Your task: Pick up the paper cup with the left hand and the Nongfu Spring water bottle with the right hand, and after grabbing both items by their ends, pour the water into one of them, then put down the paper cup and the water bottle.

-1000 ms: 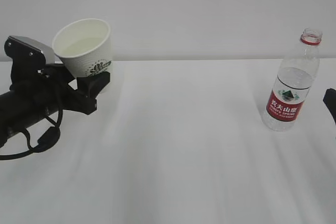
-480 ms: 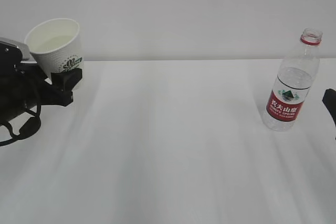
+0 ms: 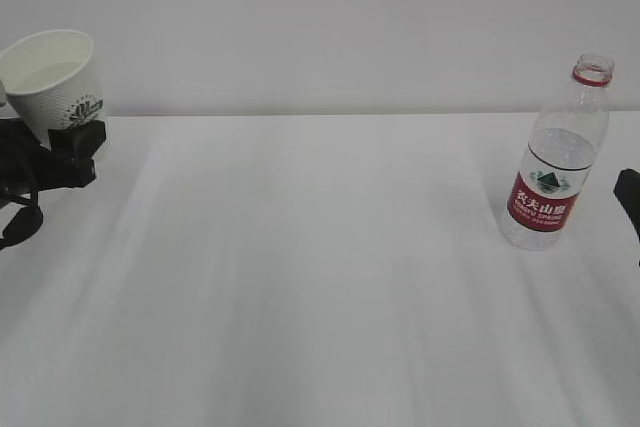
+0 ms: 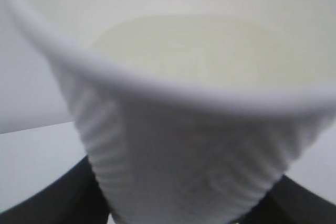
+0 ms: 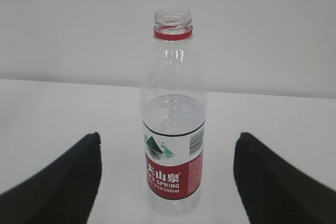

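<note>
The paper cup [image 3: 52, 77], white with a green logo, hangs tilted above the table at the far left, and my left gripper [image 3: 72, 139] is shut on its lower part. In the left wrist view the cup [image 4: 184, 129] fills the frame, with black fingers [image 4: 50, 203] on both sides of its base and pale yellowish water [image 4: 194, 51] inside. The Nongfu Spring water bottle [image 3: 555, 162] stands upright and uncapped at the right, partly filled. My right gripper [image 5: 168, 145] is open, its fingers [image 5: 63, 187] wide on either side of the bottle [image 5: 172, 145] and apart from it.
A white table [image 3: 320, 277] meets a plain white wall [image 3: 320, 17] behind. A black cable loop [image 3: 15, 227] hangs under the left arm. Only a black tip of the right gripper [image 3: 628, 197] shows at the right edge.
My left arm has carried the paper cup leftward, from left of centre to the frame's left edge. The bottle and the right gripper have not moved.
</note>
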### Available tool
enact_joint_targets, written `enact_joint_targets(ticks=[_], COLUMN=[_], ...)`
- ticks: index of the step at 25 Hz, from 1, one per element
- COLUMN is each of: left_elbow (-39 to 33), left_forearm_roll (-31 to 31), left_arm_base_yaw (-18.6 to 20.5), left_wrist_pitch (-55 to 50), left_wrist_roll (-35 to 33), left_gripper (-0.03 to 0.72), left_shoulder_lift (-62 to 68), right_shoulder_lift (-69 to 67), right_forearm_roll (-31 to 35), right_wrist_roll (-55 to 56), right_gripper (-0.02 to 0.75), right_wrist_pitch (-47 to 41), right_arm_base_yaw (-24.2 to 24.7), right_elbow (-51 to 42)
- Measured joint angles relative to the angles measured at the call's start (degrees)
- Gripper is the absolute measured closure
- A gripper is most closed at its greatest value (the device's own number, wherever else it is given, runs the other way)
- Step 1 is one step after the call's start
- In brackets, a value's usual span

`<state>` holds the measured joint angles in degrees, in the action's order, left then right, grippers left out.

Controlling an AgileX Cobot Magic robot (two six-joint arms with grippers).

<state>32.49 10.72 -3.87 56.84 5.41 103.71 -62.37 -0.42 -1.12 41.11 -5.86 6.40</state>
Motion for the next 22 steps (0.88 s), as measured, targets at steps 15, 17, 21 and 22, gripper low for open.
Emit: enact_joint_targets(ticks=[15,17,21,22], left_elbow=[0.0,0.0,0.0,0.0], left_forearm_roll=[-3.9,-3.9,-3.9,-3.9], left_arm_base_yaw=[3.2,3.2,3.2,3.2], left_wrist_pitch=[-0.1,-0.4,-1.7,-2.1], left_wrist_roll=[2.1,2.2,2.4,2.4], left_gripper=[0.230,0.230,0.230,0.230], left_shoulder_lift=[0.0,0.0,0.0,0.0], right_shoulder_lift=[-0.1,-1.3,-4.9,-5.9], right_forearm_roll=[-0.1,-0.2,-2.0,-2.3], right_wrist_roll=[0.0,0.2,0.6,0.6], right_gripper=[0.147,0.147,0.147,0.147], right_wrist_pitch=[0.1,0.1,2.0,3.1], right_arm_base_yaw=[0.0,0.0,0.0,0.0], right_elbow=[0.0,0.0,0.0,0.0])
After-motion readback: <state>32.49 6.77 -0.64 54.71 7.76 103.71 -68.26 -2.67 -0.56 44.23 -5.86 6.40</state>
